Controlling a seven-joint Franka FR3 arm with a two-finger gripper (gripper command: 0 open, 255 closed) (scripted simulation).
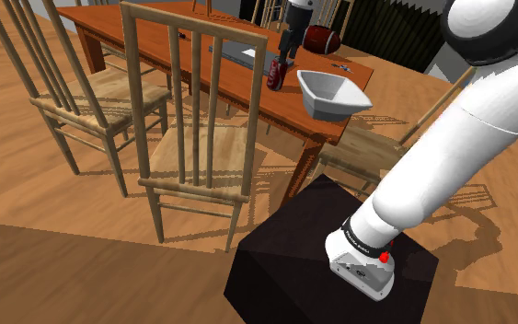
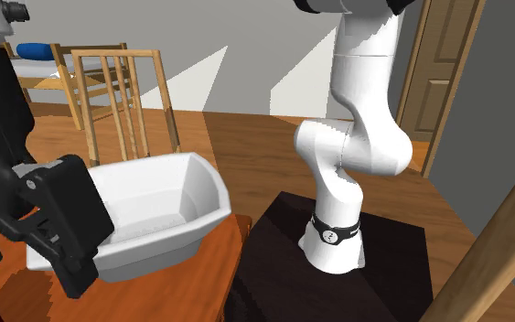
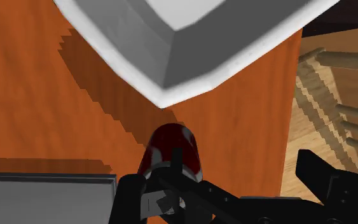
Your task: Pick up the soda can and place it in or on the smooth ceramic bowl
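Note:
The soda can [image 1: 276, 75] is dark red with a pale top rim and stands upright on the wooden table [image 1: 155, 41], just beside the white bowl [image 1: 332, 92]. My black gripper [image 1: 287, 51] hangs directly above the can, open, holding nothing. In the wrist view the can [image 3: 171, 147] lies below, close to one finger [image 3: 130, 198], while the other finger [image 3: 327, 181] stands far apart from it; the gripper [image 3: 227, 184] touches nothing. The bowl [image 3: 190, 51] sits just beyond the can. In the second exterior view the gripper [image 2: 59, 229] looms in front of the bowl [image 2: 159, 210].
A flat grey slab [image 1: 238, 52] lies on the table behind the can, and a brown football [image 1: 321, 39] sits past the bowl. Wooden chairs [image 1: 197, 138] stand along the table's near side. The table edge [image 3: 296, 95] runs close to the can and bowl.

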